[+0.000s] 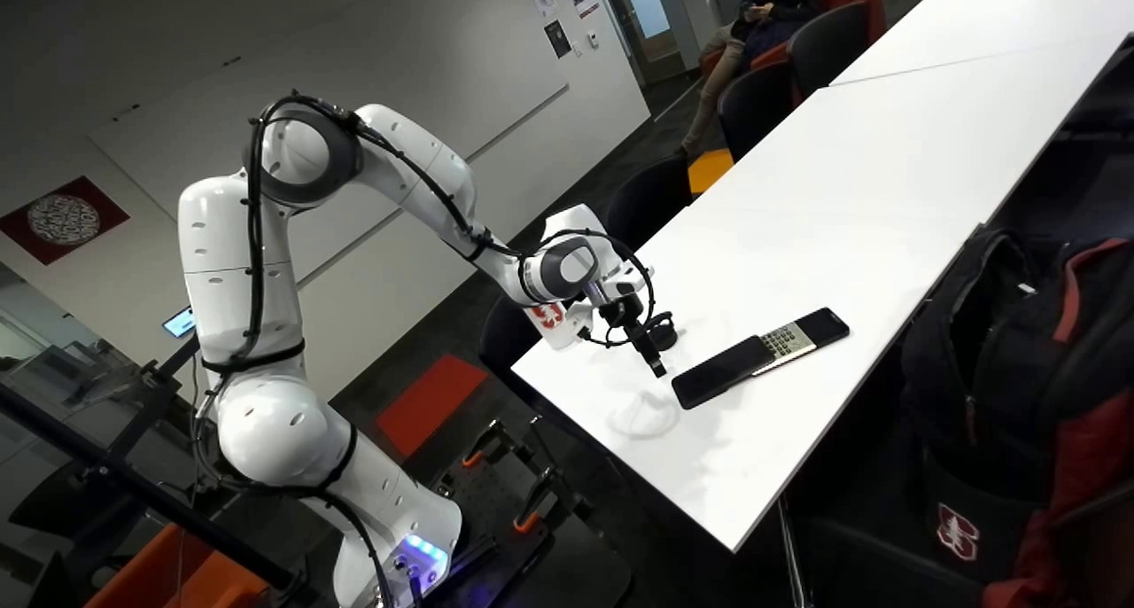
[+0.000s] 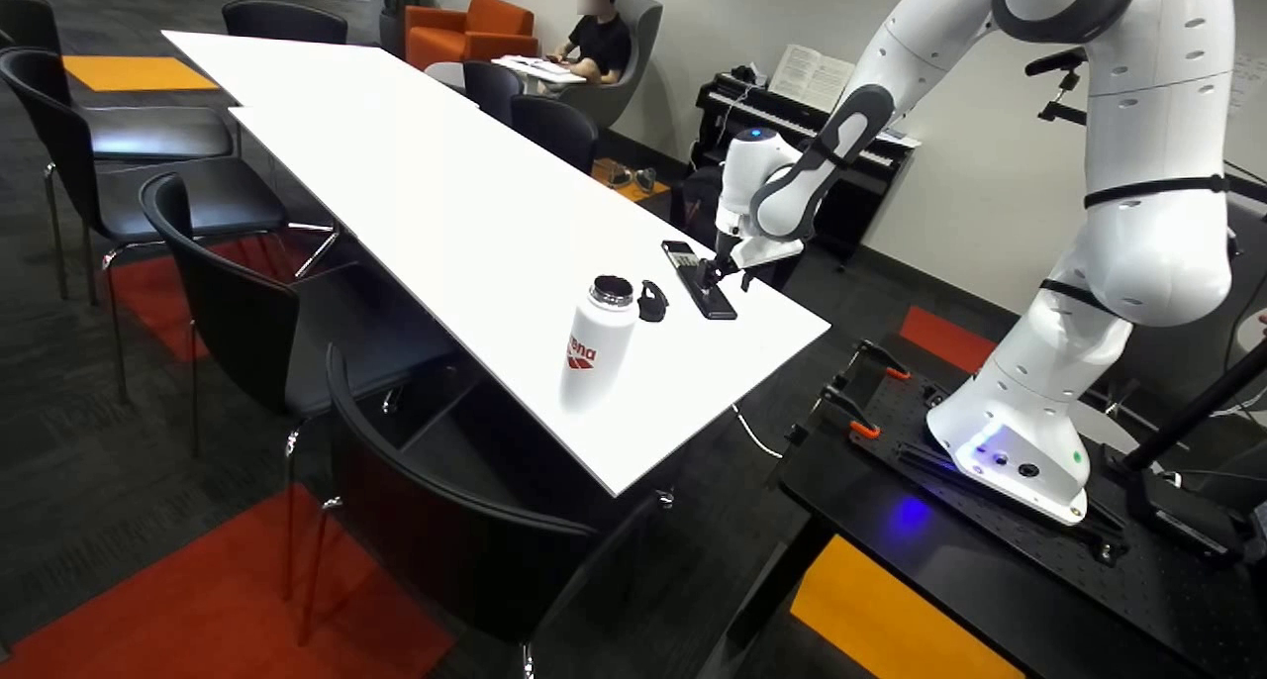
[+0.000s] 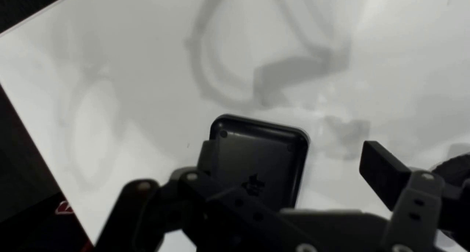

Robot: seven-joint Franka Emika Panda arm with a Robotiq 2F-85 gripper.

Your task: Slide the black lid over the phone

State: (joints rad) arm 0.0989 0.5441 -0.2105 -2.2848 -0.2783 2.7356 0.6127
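Note:
The phone (image 1: 787, 343) looks like a flat black slab with a pale keypad and dark screen, lying on the table. A flat black rectangular cover (image 1: 722, 373), the black lid, overlaps its near part. The keypad shows. In the wrist view the rounded end of the lid (image 3: 257, 153) lies between the fingers, nearer the left one. My gripper (image 3: 295, 165) is open and empty; in an exterior view it hangs above the table beside the lid's end (image 1: 654, 364). The left finger does not touch the lid. Both parts also show beyond the gripper (image 2: 728, 275).
A small round black bottle cap with a loop (image 2: 652, 301) lies between the slab and a white bottle (image 2: 599, 347) with red lettering. The white table's edges (image 1: 651, 484) are near. Black chairs (image 2: 223, 303) and a backpack (image 1: 1001, 360) stand beside the table.

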